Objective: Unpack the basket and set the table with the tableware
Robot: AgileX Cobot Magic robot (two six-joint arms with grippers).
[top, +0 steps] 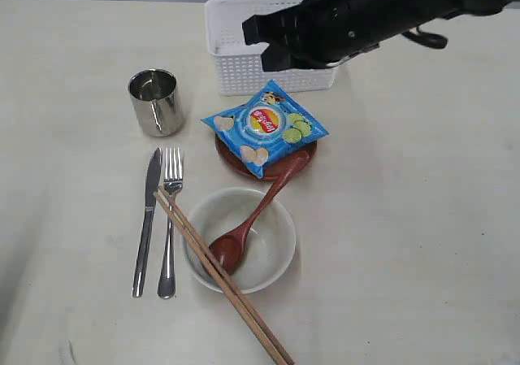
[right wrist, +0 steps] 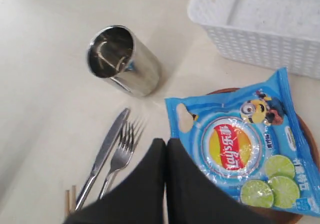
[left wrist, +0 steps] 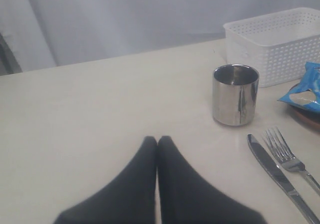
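Right gripper (right wrist: 166, 141): clenched, nothing between the fingers; it hangs by the near wall of the white perforated plastic basket (top: 240, 76), which stands at the far middle of the pale cream tabletop (top: 406, 243); the visible part of the basket's interior looks empty. Left gripper (left wrist: 157, 139): likewise clenched and empty, high over bare table.

Tableware location: shiny steel mug (top: 154, 101) upright, left of the basket; steel knife (top: 147, 219) and steel fork (top: 169, 227) side by side, near left; off-white round bowl (top: 275, 269), near middle; reddish-brown wooden spoon (top: 244, 236), scoop in the bowl, handle reaching to the round dark brown plate (top: 230, 160); brown wooden chopstick pair (top: 219, 280) lying diagonally across the bowl's left rim; blue crisp bag (top: 264, 125) on top of the plate.

Handling, as judged: mug rigid, smooth, probably slippery; grip across its rim wall; chopsticks light, liable to roll; pinch both together at mid-length; spoon stiff, light; take the handle between bowl and plate; bowl probably heaviest and breakable; grip its rim.
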